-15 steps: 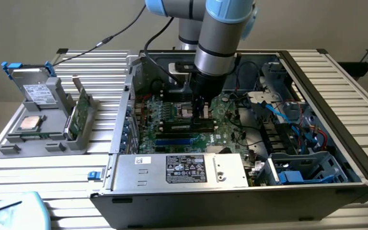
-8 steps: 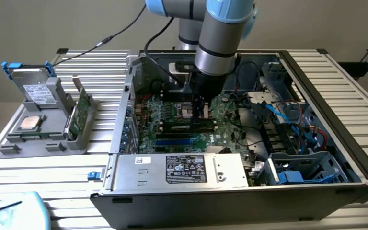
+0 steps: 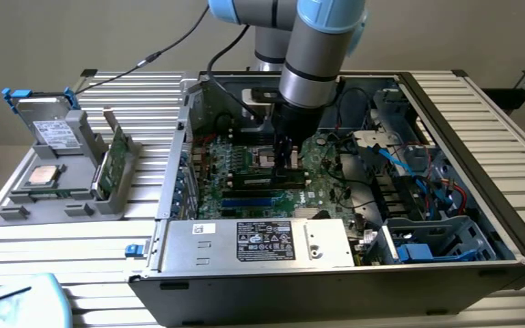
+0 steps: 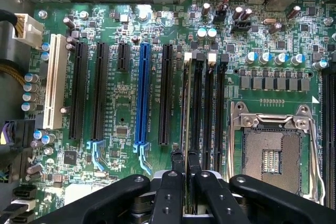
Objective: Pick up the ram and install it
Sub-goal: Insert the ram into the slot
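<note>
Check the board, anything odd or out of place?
The CPU socket is empty, contacts bare, while a silver processor sits in the grey holder outside the case. Otherwise nothing askew: the gripper holds the ram in line with the memory slots.

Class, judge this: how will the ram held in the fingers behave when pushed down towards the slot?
The ram, a thin board seen edge-on, is probably stiff along its length but could flex sideways or crack. Pinched narrowly between the fingers, it looks light, yet may tilt if pressed unevenly.

From my end the ram (image 4: 184, 103) looks like a thin dark stick, standing on edge, pinched in my gripper (image 4: 185, 157), lined up along the outermost memory slot (image 4: 195, 108).
</note>
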`<action>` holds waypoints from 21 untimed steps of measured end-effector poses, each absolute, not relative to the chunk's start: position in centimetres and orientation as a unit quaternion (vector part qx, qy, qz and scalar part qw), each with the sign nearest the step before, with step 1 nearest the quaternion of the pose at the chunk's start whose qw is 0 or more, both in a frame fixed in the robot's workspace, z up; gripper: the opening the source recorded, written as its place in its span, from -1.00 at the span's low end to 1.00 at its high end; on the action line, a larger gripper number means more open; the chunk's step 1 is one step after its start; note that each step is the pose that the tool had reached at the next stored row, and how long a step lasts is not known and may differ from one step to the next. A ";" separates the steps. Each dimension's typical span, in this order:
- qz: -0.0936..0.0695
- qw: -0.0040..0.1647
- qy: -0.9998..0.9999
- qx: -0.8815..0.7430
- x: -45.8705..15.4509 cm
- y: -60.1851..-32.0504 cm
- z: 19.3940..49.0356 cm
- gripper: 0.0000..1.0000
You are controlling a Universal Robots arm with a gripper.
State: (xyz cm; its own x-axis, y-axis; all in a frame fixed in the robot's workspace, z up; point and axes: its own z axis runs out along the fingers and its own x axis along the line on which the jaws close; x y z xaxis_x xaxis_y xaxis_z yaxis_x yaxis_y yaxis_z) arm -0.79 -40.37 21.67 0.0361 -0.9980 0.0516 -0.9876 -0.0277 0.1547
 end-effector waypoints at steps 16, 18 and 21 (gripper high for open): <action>-0.042 0.080 -0.693 0.716 -0.5 -40.4 21.7 -0.72; -0.042 0.080 -0.693 0.716 -0.5 -40.4 21.7 -0.72; -0.042 0.080 -0.693 0.716 -0.5 -40.4 21.6 -0.72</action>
